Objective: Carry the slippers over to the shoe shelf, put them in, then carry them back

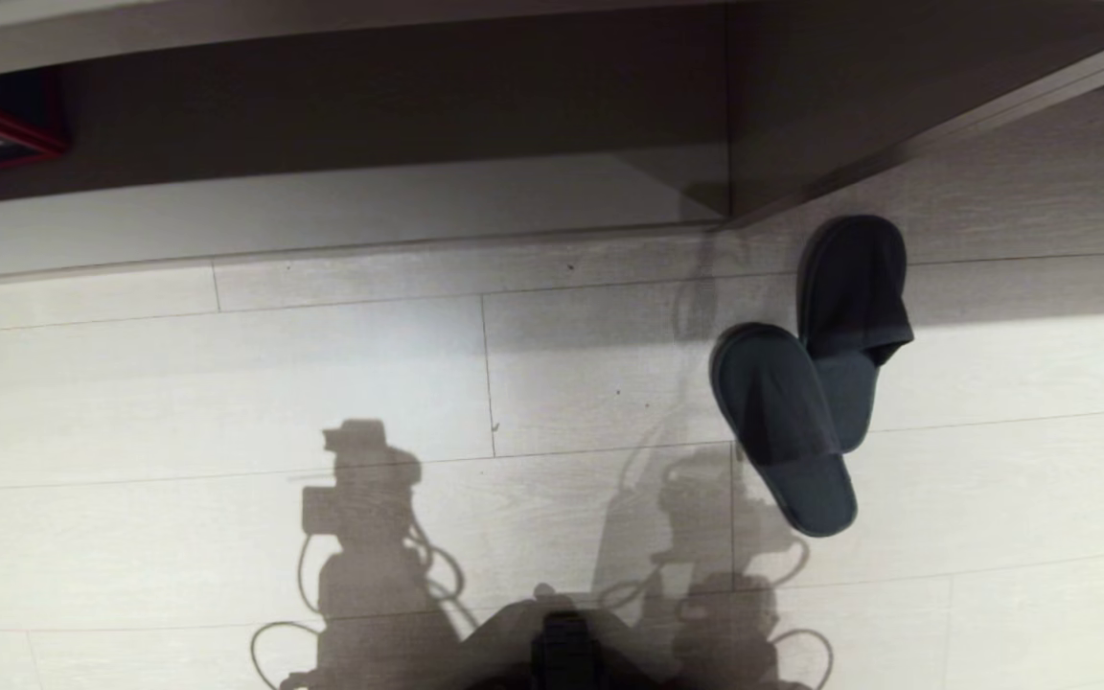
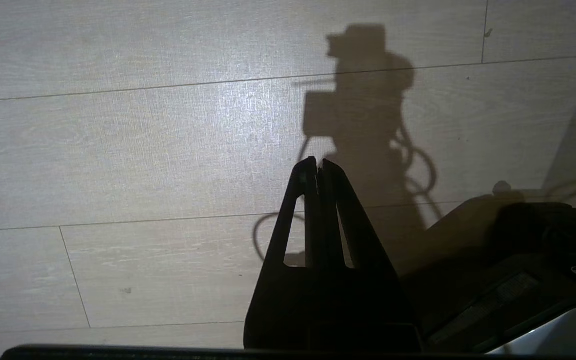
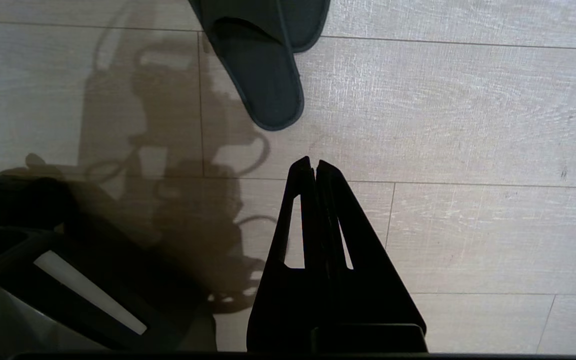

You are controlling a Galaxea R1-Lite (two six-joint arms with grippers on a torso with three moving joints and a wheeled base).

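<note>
Below the right wrist camera, the right gripper (image 3: 314, 162) hangs over the pale plank floor (image 3: 468, 125) with its fingers pressed together and nothing between them. Bare floor lies open around its tip on every side. Just ahead of it, apart from the fingertips, lies the heel end of the nearer of the slippers (image 3: 263, 65); the second slipper lies partly under the first and runs out of that view.

On the other side, the left gripper (image 2: 318, 162) is also closed and empty, held over bare planks with only shadows of the arms and cables around it; no slipper shows near it.

From the head view, neither gripper is seen. The slippers (image 1: 816, 374) lie overlapped and angled on the floor to the right, toes pointing toward the furniture. Beyond them, the shoe shelf (image 1: 341, 206) opens low and wide with a pale base board, its front edge running along the floor. Its upright side panel (image 1: 801, 105) ends close to the farther slipper's toe.
</note>
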